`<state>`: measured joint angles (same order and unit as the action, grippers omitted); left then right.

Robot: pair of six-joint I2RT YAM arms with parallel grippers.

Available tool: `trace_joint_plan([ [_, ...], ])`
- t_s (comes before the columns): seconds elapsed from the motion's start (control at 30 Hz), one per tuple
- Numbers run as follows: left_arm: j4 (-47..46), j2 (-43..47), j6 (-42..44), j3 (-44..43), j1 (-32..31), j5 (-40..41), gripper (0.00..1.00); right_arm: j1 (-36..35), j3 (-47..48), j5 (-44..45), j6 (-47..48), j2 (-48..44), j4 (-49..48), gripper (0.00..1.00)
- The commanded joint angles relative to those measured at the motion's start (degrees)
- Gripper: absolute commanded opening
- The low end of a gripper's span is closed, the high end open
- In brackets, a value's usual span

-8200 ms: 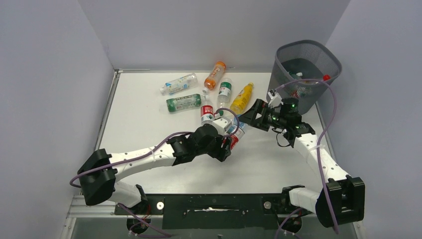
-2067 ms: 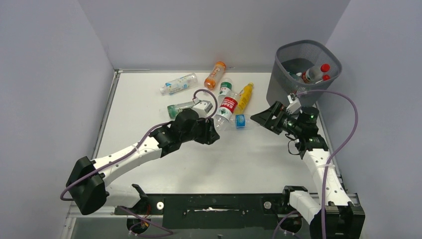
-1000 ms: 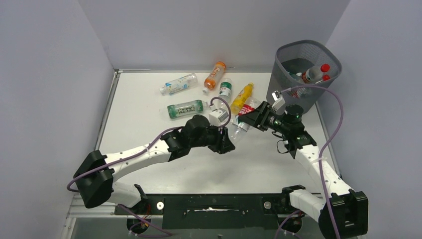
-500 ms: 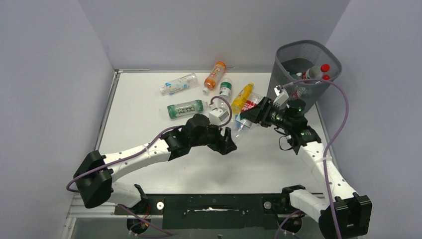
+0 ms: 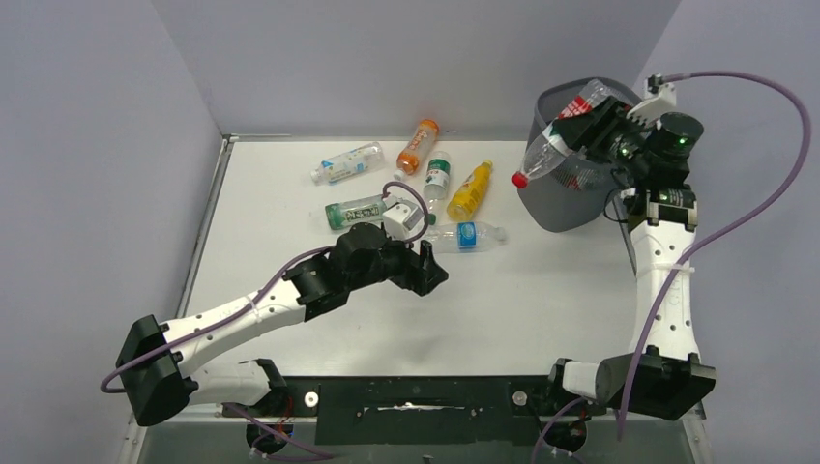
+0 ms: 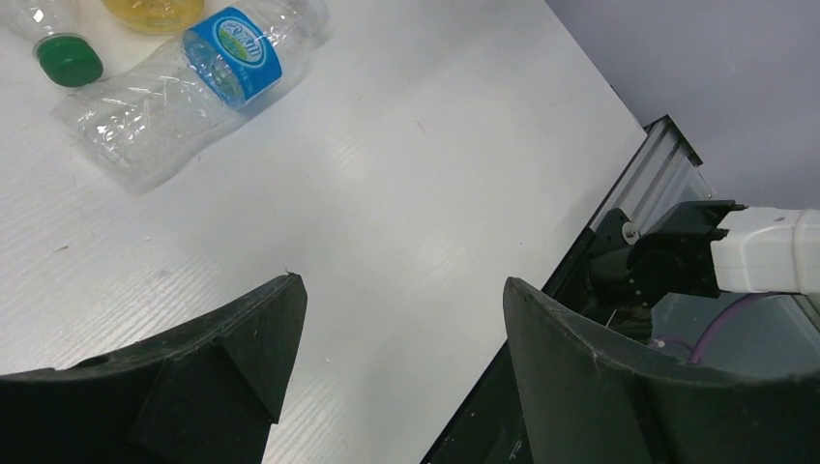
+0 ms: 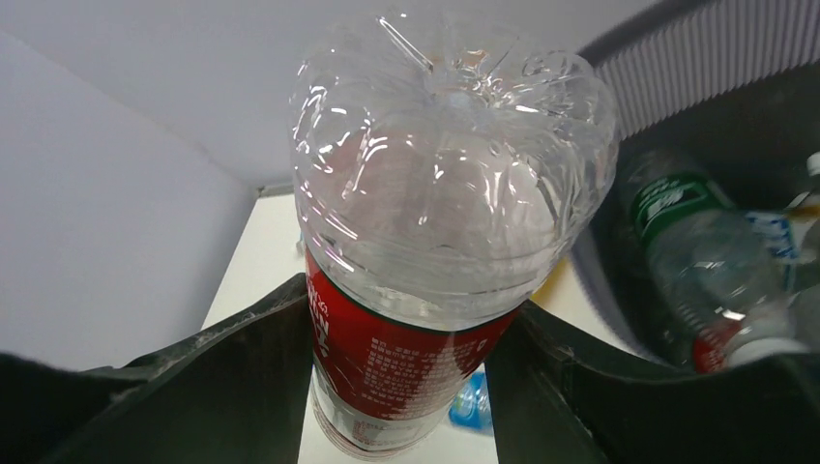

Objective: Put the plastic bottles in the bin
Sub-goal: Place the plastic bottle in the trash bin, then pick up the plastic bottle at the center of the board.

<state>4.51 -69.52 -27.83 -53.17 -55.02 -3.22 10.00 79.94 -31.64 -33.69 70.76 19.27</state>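
My right gripper [image 5: 583,123] is shut on a clear bottle with a red label [image 5: 553,147] and holds it high, red cap down, by the near rim of the dark mesh bin [image 5: 566,208]. In the right wrist view the bottle [image 7: 435,242] fills the space between the fingers of the gripper [image 7: 406,309], and the bin [image 7: 677,87] holds other bottles [image 7: 716,261]. My left gripper [image 5: 430,271] hangs open and empty over the table, near a blue-labelled bottle [image 5: 467,235]. Seen from the left wrist, that gripper [image 6: 401,285] has only bare table between its fingers, and the blue-labelled bottle [image 6: 193,77] lies beyond.
More bottles lie at the back of the table: an orange one [image 5: 418,145], a yellow one [image 5: 469,190], a green-capped one [image 5: 437,176], a green-labelled one [image 5: 358,210] and a clear one [image 5: 346,162]. Grey walls close in the left, back and right.
The right arm has swung up from the table to the bin's rim with the red-labelled bottle. The left gripper has opened and risen slightly.
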Motion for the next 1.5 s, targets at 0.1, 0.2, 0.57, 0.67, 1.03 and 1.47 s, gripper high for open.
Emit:
trace_joint_plan([
  [0.1, -0.82, 3.68, -0.2, 2.45, 0.4, 2.28, 0.75, 8.6, 11.14, -2.46, -1.49, 6.3, -7.76, 0.46],
  [0.2, -0.48, 4.27, -0.12, 3.01, 0.53, 2.82, 0.75, 12.22, 12.45, -2.39, -4.62, 8.57, -12.75, 0.47],
  [0.57, -1.02, 5.0, 0.88, 3.98, 0.66, 3.6, 0.75, 13.64, 22.31, 3.3, -3.87, 21.38, -17.48, 0.55],
  [0.67, -1.24, 4.27, 1.32, 4.38, 0.86, 4.43, 0.76, 13.43, 26.22, 3.74, -2.36, 24.8, -15.05, 0.56],
  [1.03, 6.44, -11.46, 0.22, -4.6, 10.21, 5.54, 0.82, 11.12, 34.1, 5.56, 2.42, 28.77, -4.94, 0.93],
  [1.47, 8.22, -24.86, 6.56, -20.02, 13.16, -0.28, 0.83, 12.03, 25.12, 5.39, 4.88, 15.86, 2.56, 0.97],
])
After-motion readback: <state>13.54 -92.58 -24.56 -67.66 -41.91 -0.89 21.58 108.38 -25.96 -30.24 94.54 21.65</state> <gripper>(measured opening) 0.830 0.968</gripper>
